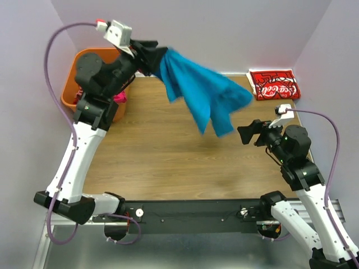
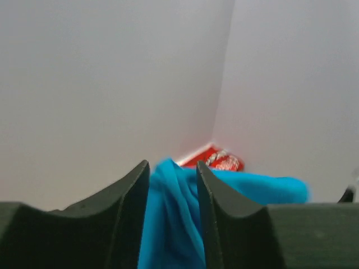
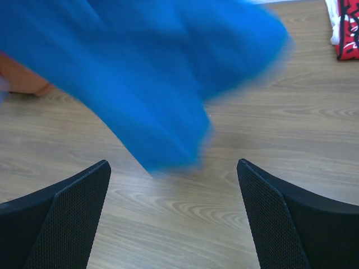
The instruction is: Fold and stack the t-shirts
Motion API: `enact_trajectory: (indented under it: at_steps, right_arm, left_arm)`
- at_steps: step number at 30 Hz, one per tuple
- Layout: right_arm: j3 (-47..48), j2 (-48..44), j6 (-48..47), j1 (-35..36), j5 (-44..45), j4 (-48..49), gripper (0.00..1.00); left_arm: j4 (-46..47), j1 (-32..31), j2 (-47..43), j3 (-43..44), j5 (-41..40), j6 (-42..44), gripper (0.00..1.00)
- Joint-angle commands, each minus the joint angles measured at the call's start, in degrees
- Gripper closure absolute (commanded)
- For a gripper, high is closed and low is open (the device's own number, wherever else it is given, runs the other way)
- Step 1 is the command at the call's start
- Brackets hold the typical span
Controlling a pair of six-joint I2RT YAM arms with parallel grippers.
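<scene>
**Teal-blue t-shirt** (image 1: 202, 95): upper centre of the top view, hanging in the air above the table (image 1: 168, 168). It is unfolded, trails down and to the right from the left claw, and is blurred in the right wrist view (image 3: 140, 67).

**Left claw** (image 1: 156, 58): raised at upper left of the top view. In its own wrist view (image 2: 173, 168) the fingers stand partly open with the teal-blue cloth (image 2: 168, 224) showing between and beyond them.

**Right claw** (image 1: 245, 135): right of centre, well above the table, just below and to the right of the shirt's hanging tip. The fingers are spread wide (image 3: 173, 165) and hold nothing.

**Red t-shirt** (image 1: 274, 84): white script on it, folded flat on the table at the upper right corner, well apart from both claws. It also shows in the left wrist view (image 2: 216, 159) and at the right wrist view's upper right edge (image 3: 349, 28).

**Orange basket** (image 1: 70, 92): upper left, behind the left arm.

**Magenta-pink t-shirt** (image 1: 119, 99): only a scrap shows at the basket, mostly hidden by the arm.
</scene>
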Motion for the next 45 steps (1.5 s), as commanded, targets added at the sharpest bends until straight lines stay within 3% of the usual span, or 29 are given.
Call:
enact_trajectory:
  at_steps: [1,2,3,5,8,9,13,21,31,34,37,38,40,41,43,45]
  right_arm:
    - [1.24,-0.99,-0.61,0.3,2.74,-0.48,0.0]
    - [1.15,-0.99,-0.61,0.21,2.74,-0.48,0.0]
    - [1.15,-0.64,-0.53,0.21,2.74,-0.48,0.0]
    - [1.15,0.15,-0.79,0.3,2.57,-0.48,0.0]
    - [1.41,2.52,-1.05,0.3,0.46,-0.31,0.0]
    - [1.59,3.05,-1.05,0.21,-0.67,-0.22,0.0]
    - [1.77,5.69,-1.23,0.3,-2.27,0.04,0.0]
    - [0.98,5.52,-1.49,0.3,-2.36,0.4,0.0]
    - [0.45,5.52,-2.02,0.3,-0.51,0.4,0.0]
    - [0.62,5.6,-1.93,0.3,0.37,0.48,0.0]
    - [0.54,5.78,-1.58,0.3,0.98,0.4,0.0]
    - [0.62,5.61,-1.49,0.3,1.24,0.4,0.0]
    - [0.62,5.52,-1.32,0.21,1.86,0.4,0.0]
    - [0.54,5.34,-1.32,0.3,2.04,0.48,0.0]
    - [0.71,5.43,-1.23,0.3,2.65,0.48,0.0]
    - [0.97,5.78,-1.14,0.3,2.74,0.48,0.0]
  left_arm:
    - [-1.45,-0.12,-2.32,-15.19,-3.81,-2.81,0.39]
    - [-2.07,-0.12,-3.3,-17.68,-6.99,-3.6,0.32]
    - [-2.77,-0.04,-4.09,-19.7,-10.59,-4.13,0.31]
    - [-7.59,0.23,-4.89,-22.97,-25.25,-5.62,0.25]
    - [-14.19,5.66,-3.31,-23.68,-33.11,-8.78,0.21]
    - [-14.9,11.33,-2.96,-24.55,-32.43,-10.53,0.21]
    - [-14.9,19.73,0.9,-24.65,-34.6,-10.12,0.2]
    - [-23.07,23.26,16.1,-12.62,-41.21,-3.78,0.17]
    - [-24.92,26.16,31.23,-2.07,-44.9,-1.76,0.18]
    - [-25.71,26.24,35.0,0.56,-43.85,-1.85,0.24]
    - [-26.59,26.24,38.61,2.42,-42.36,-2.9,0.42]
    - [-26.68,26.24,39.75,2.77,-41.4,-3.51,0.54]
    - [-26.16,26.25,40.55,3.56,-40.69,-3.69,0.67]
    - [-26.24,26.24,41.42,4.09,-40.42,-3.6,0.81]
    - [-27.03,26.42,42.66,7.58,-40.51,-3.34,0.95]
    - [-28.17,27.03,44.5,11.11,-40.51,-2.73,1.0]
